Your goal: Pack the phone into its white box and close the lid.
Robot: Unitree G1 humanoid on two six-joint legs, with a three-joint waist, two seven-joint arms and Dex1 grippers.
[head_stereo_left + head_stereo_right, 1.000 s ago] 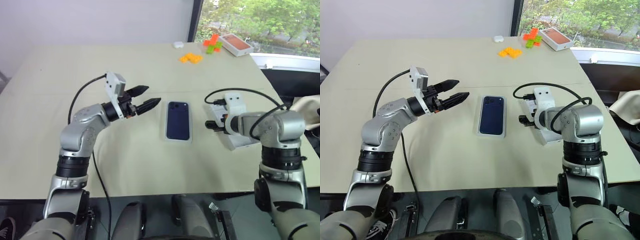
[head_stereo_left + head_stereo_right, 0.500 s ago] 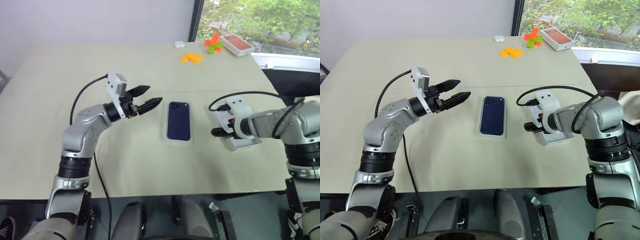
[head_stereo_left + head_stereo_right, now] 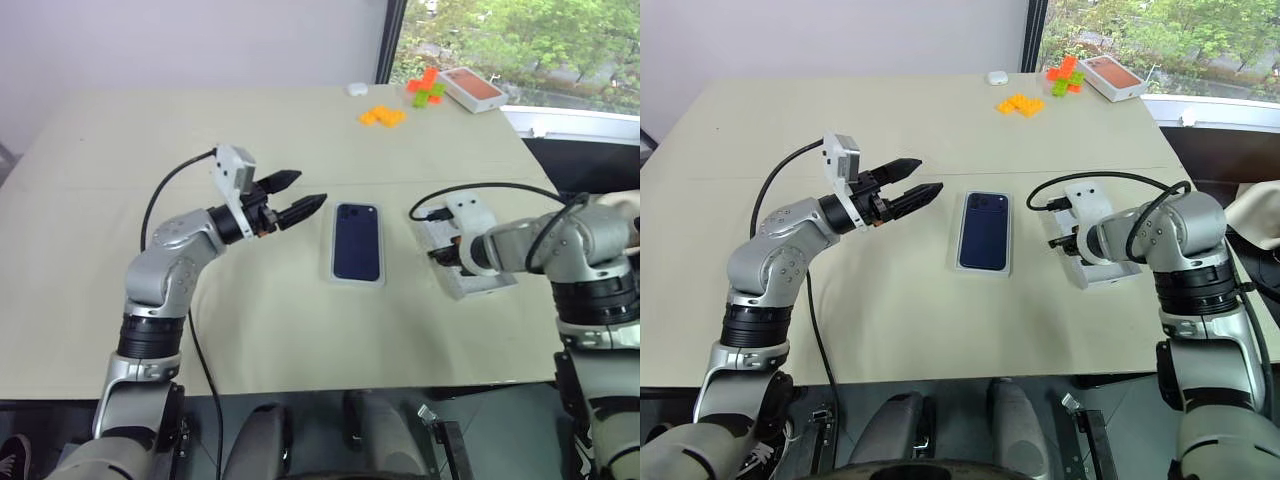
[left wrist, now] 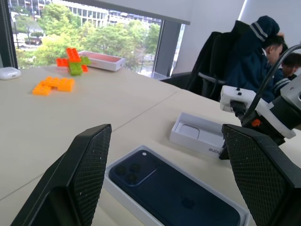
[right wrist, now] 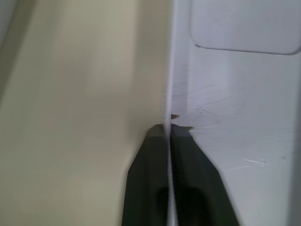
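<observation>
The right hand (image 5: 168, 129) was clamped on the thin white side wall of the lid (image 3: 1102, 270), one black finger outside the wall and one inside the hollow, the wall pinched between them. The lid lay open side up on the tabletop (image 3: 150, 130), its long axis running away from the robot and skewed a little, just beside the right forearm. The left hand (image 3: 290, 197) hung above the tabletop with its two black fingers (image 4: 89, 165) spread apart and nothing between them, pointing toward the phone (image 3: 357, 241). The phone lay flat, glossy back up, seated in the white box (image 3: 331, 262), whose rim showed as a pale border around it. Its long axis ran away from the robot, almost square to the near table edge, with the camera lenses at the far end. Phone and box sat between the two hands, near the left hand's fingertips and a little apart from the lid on the right. Far back near the window lay orange bricks (image 3: 383, 116), an orange and green brick cluster (image 3: 425, 88), an orange-topped white box (image 3: 472, 88) and a small white case (image 3: 357, 89).
</observation>
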